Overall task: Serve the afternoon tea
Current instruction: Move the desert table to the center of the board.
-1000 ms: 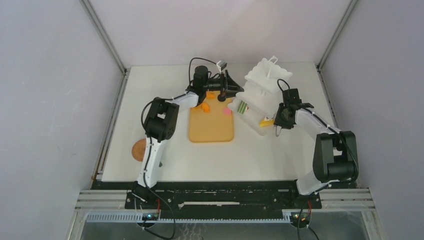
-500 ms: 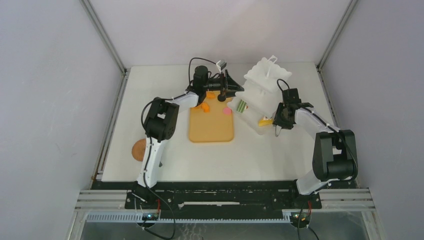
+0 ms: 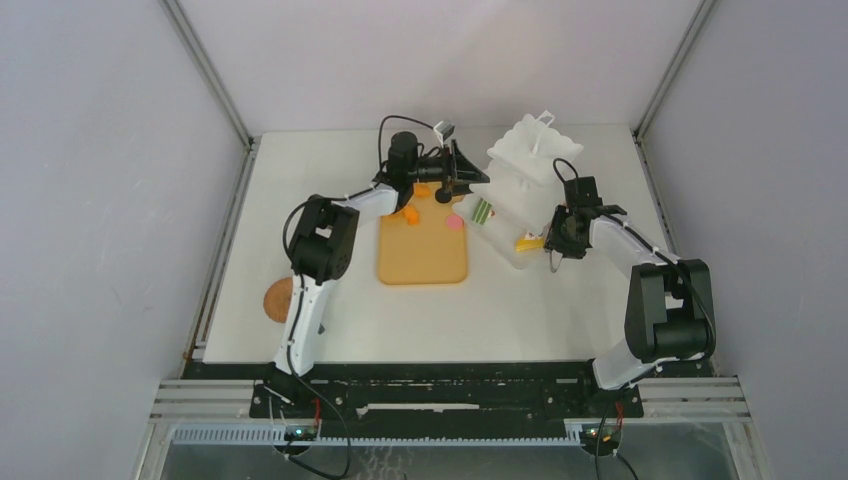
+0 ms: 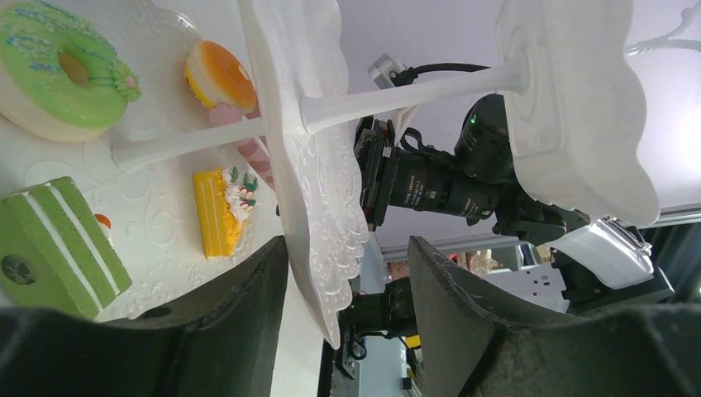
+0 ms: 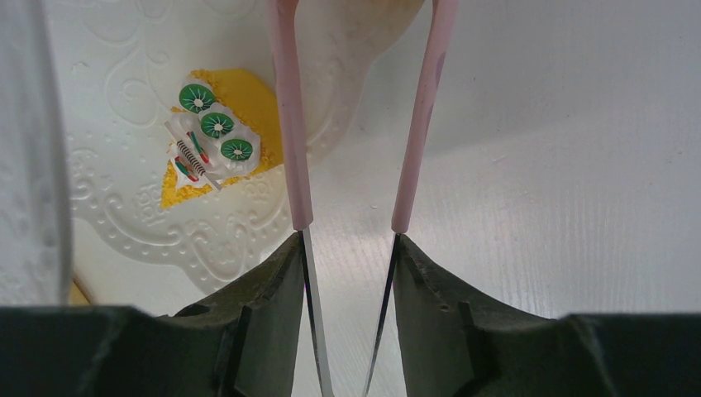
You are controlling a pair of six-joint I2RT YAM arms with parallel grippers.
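Our left gripper (image 4: 345, 241) stands parted around the scalloped rim of the middle tier of the white tiered stand (image 3: 528, 150). The rim lies against one finger and apart from the other, so nothing is clamped. On the bottom tier, beside the post, sit the green donut (image 4: 33, 91) and an orange tart (image 4: 216, 74).

Our right gripper (image 5: 347, 240) is pressed closed on the pink tongs (image 5: 285, 124). Their two arms are spread with only white surface between them, and their tips run out of the wrist view. The yellow wedge (image 5: 216, 136) lies just inside the bottom tier's rim, near the tongs' left arm but apart from it.

From above, the stand is at the far right of the table (image 3: 520, 310), well apart from the right edge. The wooden board (image 3: 422, 260) lies just beside it, with a pink round (image 3: 454, 223) by the middle of the board's right edge. A broad strip of table separates the board's near edge from our bases. The cork coaster (image 3: 277, 298) sits near the left edge.
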